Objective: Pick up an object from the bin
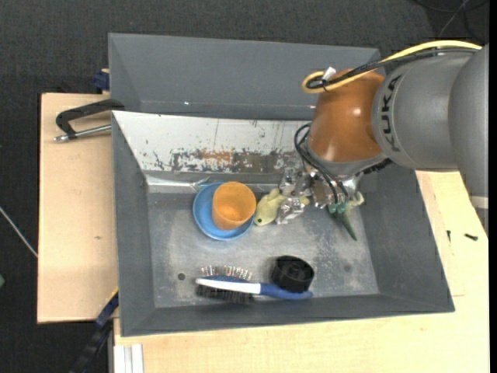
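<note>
Hand [299, 194]: lowered to the floor of the grey bin [132, 231], right of centre, under the orange wrist cover [345, 123]. How far it is open cannot be told. Nearest thing: a small pale yellow object [266, 209], just beside the hand on its left; contact cannot be confirmed. Further left, touching that object, an orange cup [233, 203] sits in a blue bowl [203, 214]. A black round part [293, 273] and a blue-handled brush [248, 288] lie side by side, near the front wall.

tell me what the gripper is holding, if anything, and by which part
It cannot be told: the gripper sits right against a small pale yellow thing beside the orange cup, but no hold on it shows.
</note>
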You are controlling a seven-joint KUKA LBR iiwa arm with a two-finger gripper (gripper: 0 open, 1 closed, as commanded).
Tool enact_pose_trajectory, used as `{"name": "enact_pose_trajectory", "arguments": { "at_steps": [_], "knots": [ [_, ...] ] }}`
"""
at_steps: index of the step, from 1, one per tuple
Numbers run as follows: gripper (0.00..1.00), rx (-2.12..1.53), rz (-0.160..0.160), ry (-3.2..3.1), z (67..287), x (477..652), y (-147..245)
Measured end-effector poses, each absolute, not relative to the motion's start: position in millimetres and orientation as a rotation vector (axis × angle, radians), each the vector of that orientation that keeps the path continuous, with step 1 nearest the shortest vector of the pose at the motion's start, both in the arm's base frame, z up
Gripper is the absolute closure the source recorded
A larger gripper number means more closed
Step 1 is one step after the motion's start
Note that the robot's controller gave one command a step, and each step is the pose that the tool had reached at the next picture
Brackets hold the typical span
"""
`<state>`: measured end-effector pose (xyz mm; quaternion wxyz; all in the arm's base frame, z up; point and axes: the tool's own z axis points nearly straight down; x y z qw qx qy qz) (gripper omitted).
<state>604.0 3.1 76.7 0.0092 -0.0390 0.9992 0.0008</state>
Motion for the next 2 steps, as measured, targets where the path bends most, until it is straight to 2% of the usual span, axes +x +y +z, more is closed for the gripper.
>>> {"name": "enact_pose_trajectory", "arguments": {
  "at_steps": [1,2],
  "knots": [
    [1.0,-0.122,0.001,3.126,128,607.3,4],
    [1.0,-0.122,0.001,3.128,161,609.6,4]
  ]
}}
